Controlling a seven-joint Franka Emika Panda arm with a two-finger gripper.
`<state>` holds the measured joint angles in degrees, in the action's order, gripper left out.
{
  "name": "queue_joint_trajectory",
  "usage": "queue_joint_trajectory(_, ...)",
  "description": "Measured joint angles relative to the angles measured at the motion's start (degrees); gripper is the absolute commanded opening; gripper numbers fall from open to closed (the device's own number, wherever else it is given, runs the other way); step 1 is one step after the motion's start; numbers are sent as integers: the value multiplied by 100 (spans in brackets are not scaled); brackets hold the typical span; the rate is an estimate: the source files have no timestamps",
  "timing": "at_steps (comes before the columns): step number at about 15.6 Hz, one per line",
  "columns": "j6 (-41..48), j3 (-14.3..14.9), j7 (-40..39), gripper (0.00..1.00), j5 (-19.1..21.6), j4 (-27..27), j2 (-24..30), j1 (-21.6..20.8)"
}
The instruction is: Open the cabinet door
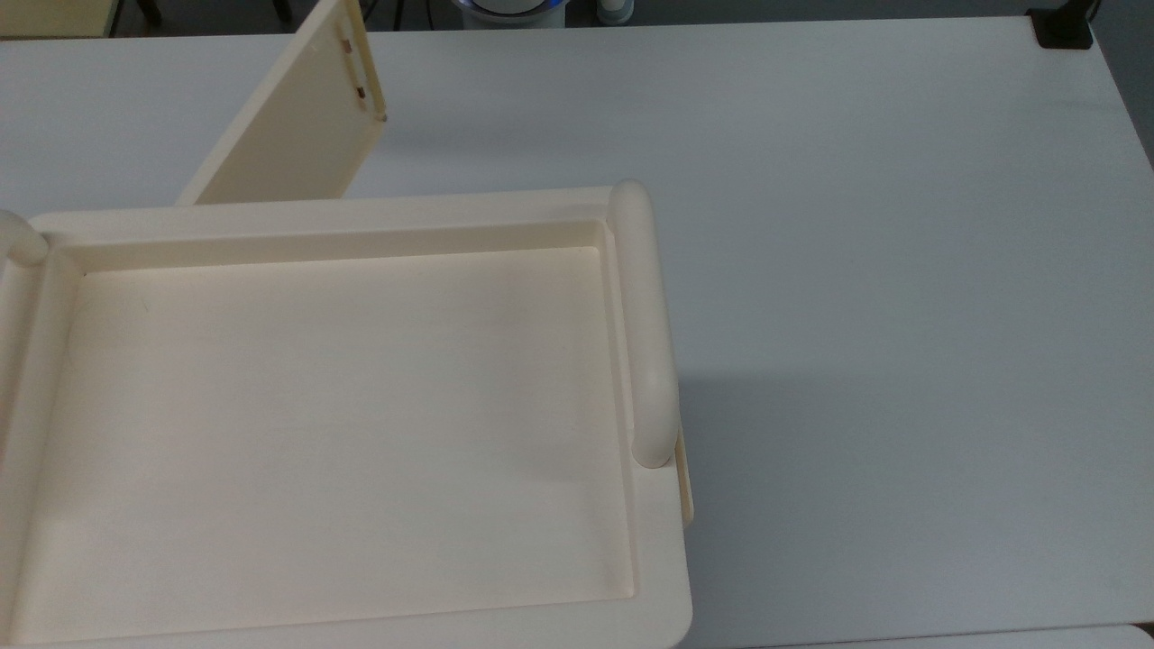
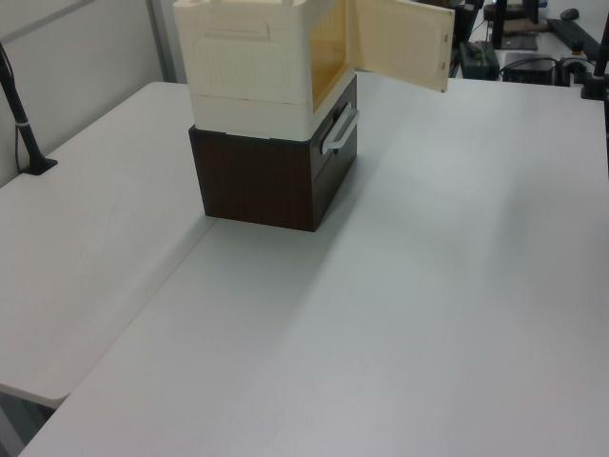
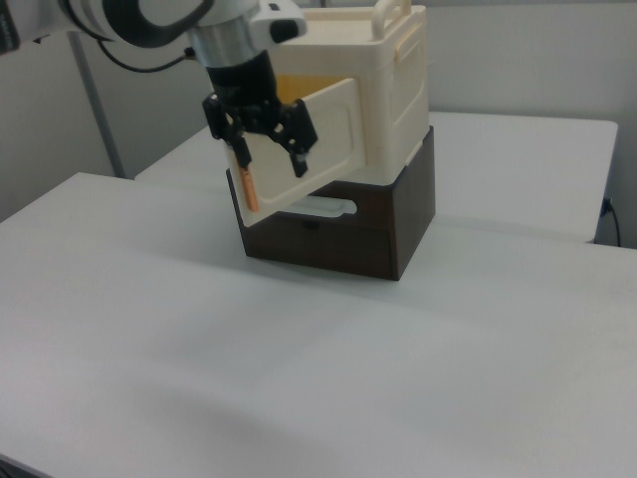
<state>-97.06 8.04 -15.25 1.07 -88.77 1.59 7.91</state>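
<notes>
While the hand [image 3: 269, 149] gapes, the cabinet door [image 2: 400, 43] (unlabelled) stands ajar.

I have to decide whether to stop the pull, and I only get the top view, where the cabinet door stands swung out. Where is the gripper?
Observer: In the right view, the gripper hangs in front of the cabinet door, near its free edge.
Operator: Is it clamped on the door?
Observer: No, its fingers are spread open. I cannot tell whether one of them touches the panel.
Operator: What is the cabinet resting on?
Observer: In the left view, the cabinet stands on a dark brown box with a pale handle on its front, below the door opening.
</notes>
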Motion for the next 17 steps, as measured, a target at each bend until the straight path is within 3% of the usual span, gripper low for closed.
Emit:
queue_joint_trajectory(7,0,626,-607,100,0,93,208,84)
queue_joint_trajectory(13,402,667,-611,100,7,124,563,-19)
queue_joint_trajectory(17,989,632,-370,100,14,127,793,-517)
